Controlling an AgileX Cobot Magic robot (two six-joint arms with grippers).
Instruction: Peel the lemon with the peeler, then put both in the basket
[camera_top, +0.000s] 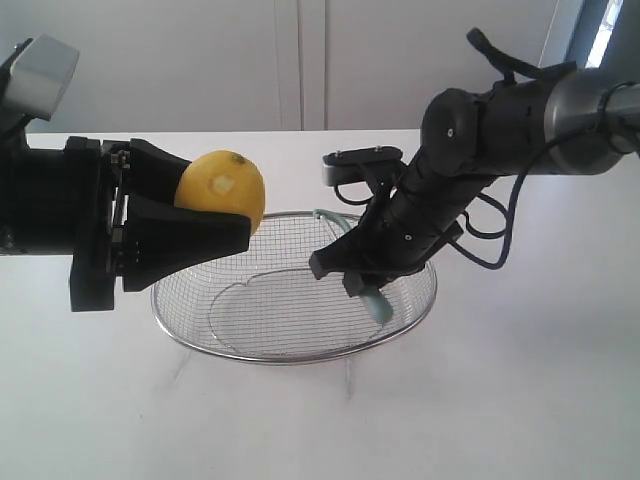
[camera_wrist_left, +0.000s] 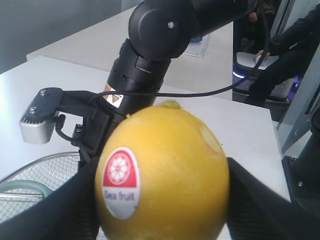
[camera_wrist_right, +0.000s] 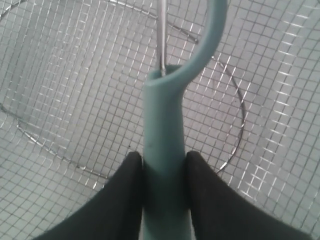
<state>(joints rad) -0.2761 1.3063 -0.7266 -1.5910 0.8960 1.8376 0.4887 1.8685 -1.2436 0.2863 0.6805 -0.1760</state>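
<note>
**Exterior view.**
- Item 1: the lemon (camera_top: 222, 190). Round, yellow, with dimpled skin and a small pale peeled patch facing the camera. It is clamped between the black fingers of the left gripper (camera_top: 205, 200) and held in the air above the basket's left edge, not inside it.
- Item 2: the peeler (camera_top: 378, 305). The teal plastic handle end shows below the right gripper (camera_top: 365, 285), low over the basket's right half, and the curved head shows behind the gripper.
- Item 3: the basket (camera_top: 290, 357). Oval, made of fine silver wire mesh with a thick metal rim. It sits on the white table (camera_top: 520, 400) with nothing lying loose in it.
- My reading: some peeling is done, going by the patch. Both placements are left to do, and the peeler looks the closer of the two to release.

**Left wrist view.**
- The lemon fills the frame, glossy and pitted, with a red-and-white sticker (camera_wrist_left: 120, 182) on it.
- The dark fingers press in on both of its sides.
- The mesh and a teal curve show beyond it, under the other arm.

**Right wrist view.**
- The peeler handle is smooth and matte, pinched between two black fingers (camera_wrist_right: 120, 200).
- The handle forks into a curved head with a thin metal blade (camera_wrist_right: 161, 35).
- The mesh lies directly beneath. I cannot tell whether the peeler touches it.
</note>
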